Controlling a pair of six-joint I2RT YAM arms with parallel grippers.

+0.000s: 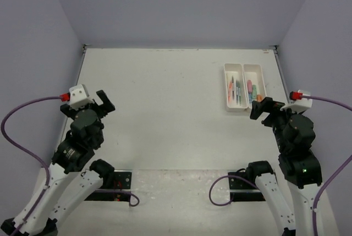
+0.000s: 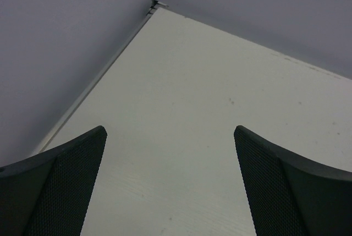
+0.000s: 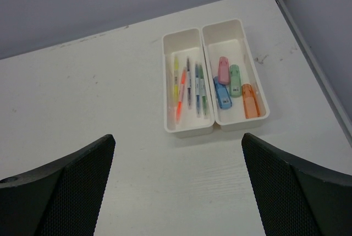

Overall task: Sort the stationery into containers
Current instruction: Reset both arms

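Observation:
Two white trays stand side by side at the back right of the table. The left tray [image 1: 226, 87] [image 3: 169, 49] holds several thin pens [image 3: 188, 87], yellow, orange, grey, blue and green. The right tray [image 1: 262, 79] [image 3: 248, 54] holds stubby markers: pink [image 3: 223, 70], green [image 3: 235, 80], blue [image 3: 222, 94] and orange [image 3: 249, 100]. My right gripper [image 1: 268, 109] [image 3: 179, 192] is open and empty, just in front of the trays. My left gripper [image 1: 88, 104] [image 2: 170, 186] is open and empty at the far left, over bare table.
Purple-grey walls close the table [image 1: 165, 109] at the back and both sides. A purple cable [image 1: 16, 131] loops by each arm. Black base plates [image 1: 118, 184] sit at the near edge.

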